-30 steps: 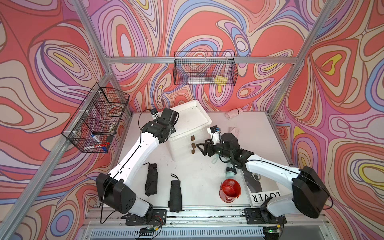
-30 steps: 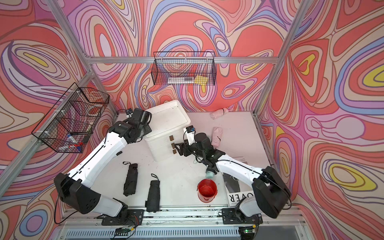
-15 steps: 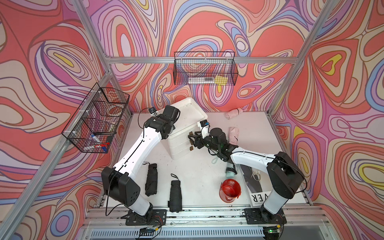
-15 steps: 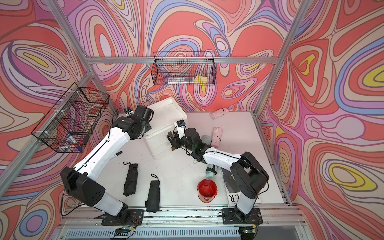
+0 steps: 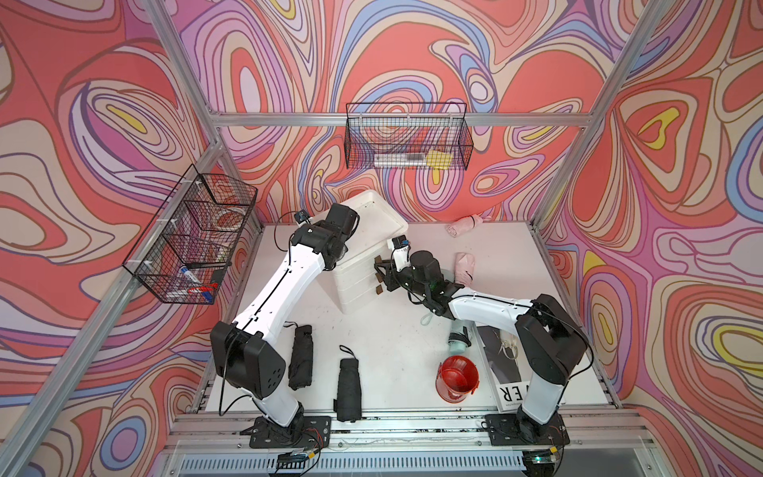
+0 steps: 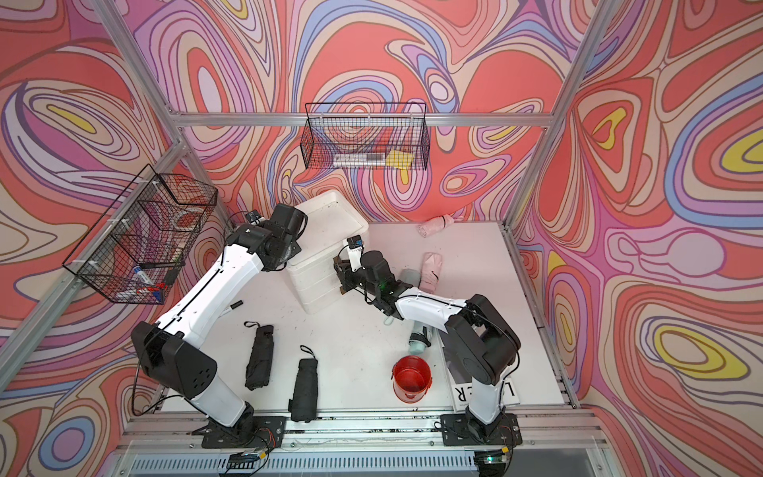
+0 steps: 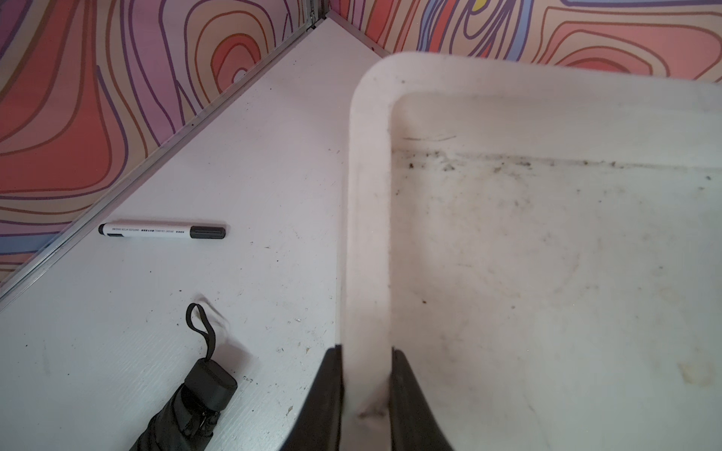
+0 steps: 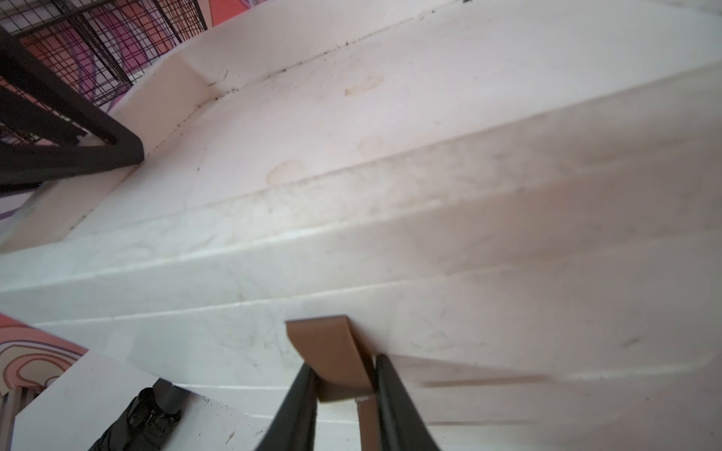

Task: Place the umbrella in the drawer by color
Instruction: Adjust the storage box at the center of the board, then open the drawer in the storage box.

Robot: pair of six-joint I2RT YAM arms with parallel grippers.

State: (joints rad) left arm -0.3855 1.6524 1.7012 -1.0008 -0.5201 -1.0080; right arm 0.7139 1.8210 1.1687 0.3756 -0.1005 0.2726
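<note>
White surface, swirl-patterned walls. Left end effector clamps rim of drawer unit, likely steadying it. Right end effector pinches brown handle, probably to pull drawer. Black umbrellas and pink umbrella lie out on surface.

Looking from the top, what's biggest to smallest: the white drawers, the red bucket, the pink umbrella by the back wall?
In a top view:
1. white drawers
2. red bucket
3. pink umbrella by the back wall
</note>
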